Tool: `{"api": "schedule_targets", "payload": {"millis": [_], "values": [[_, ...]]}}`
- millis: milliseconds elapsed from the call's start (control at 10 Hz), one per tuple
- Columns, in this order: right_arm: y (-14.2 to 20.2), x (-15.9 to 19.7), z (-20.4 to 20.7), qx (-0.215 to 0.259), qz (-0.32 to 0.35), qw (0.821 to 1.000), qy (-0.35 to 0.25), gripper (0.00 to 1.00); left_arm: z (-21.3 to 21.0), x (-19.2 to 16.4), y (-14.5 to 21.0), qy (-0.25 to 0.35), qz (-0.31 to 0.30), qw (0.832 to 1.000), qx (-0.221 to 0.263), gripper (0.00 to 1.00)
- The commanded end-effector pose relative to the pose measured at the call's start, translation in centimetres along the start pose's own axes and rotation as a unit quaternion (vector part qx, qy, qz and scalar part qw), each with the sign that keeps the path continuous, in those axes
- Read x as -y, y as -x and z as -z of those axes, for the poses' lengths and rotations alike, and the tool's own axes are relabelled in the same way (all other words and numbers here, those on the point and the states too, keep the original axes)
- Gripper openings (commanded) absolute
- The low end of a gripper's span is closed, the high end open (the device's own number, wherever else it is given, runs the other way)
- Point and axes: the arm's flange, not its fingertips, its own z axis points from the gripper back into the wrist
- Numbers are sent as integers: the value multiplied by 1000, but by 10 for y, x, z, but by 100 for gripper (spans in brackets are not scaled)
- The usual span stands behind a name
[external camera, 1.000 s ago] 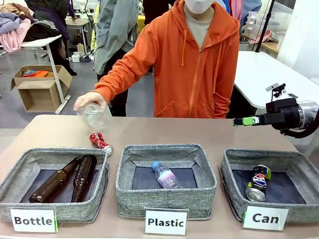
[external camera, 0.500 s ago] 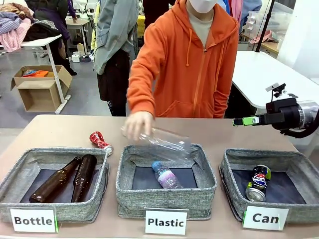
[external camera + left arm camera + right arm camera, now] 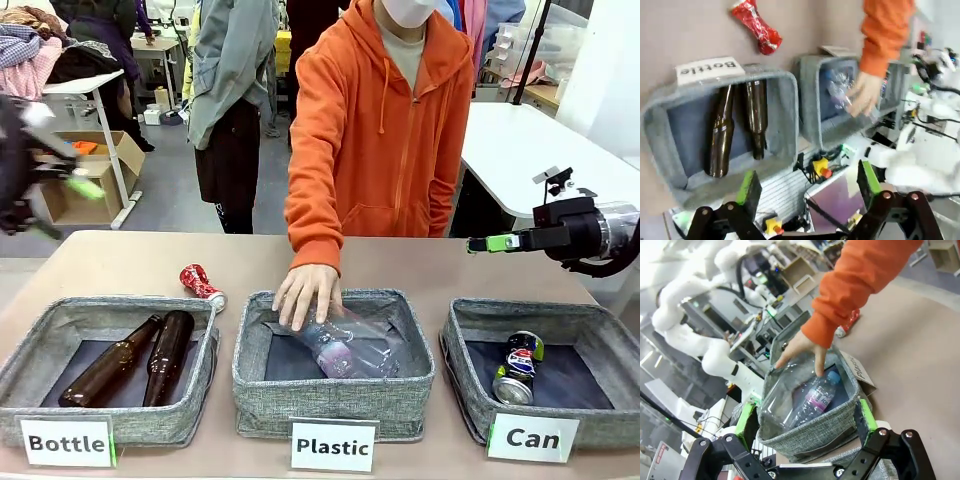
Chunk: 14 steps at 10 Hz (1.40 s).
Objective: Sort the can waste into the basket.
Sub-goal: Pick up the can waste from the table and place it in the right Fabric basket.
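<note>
Tan bench (image 3: 120,260), seen from the robot's side. 3 square grey fabric containers stand on it in a row near the front edge: Bottle bin (image 3: 60,315) at left, Plastic bin (image 3: 335,395) in the middle, Can basket (image 3: 462,350) at right, each with a white label (image 3: 67,443) at its front. 1 crushed red can (image 3: 201,285) lies on the bare surface, just behind the Bottle bin's far right corner.

Three white tags, black print, easy read: "Can" tag (image 3: 532,438) on the basket (image 3: 458,345) just below the right gripper (image 3: 492,243), "Plastic" tag (image 3: 333,446) on the next bin (image 3: 250,375) over, "Bottle" tag (image 3: 67,442) on the farthest bin (image 3: 30,360). The dark can (image 3: 520,362) has a round red-white-blue logo.
</note>
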Motion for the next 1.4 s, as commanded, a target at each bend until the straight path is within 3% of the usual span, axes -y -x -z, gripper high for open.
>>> {"api": "schedule_targets", "payload": {"millis": [0, 200, 400, 500, 700, 1300], "values": [[-1, -2, -1, -5, -5, 1000, 7, 100, 33, 13, -59, -74, -26, 996, -32, 100], [-1, -2, -1, -5, -5, 1000, 7, 100, 86, 32, -97, -150, -28, 987, -45, 100], [-1, -2, -1, -5, -5, 1000, 7, 100, 122, 32, -121, -188, -53, 979, -51, 100], [-1, -2, -1, -5, -5, 1000, 7, 100, 144, 29, -134, -201, -56, 975, -80, 100], [-1, -2, -1, -5, -5, 1000, 7, 100, 174, 21, -151, -220, -82, 971, -36, 100], [-1, -2, -1, -5, -5, 1000, 7, 100, 227, -3, -168, -245, -115, 962, 17, 100]]}}
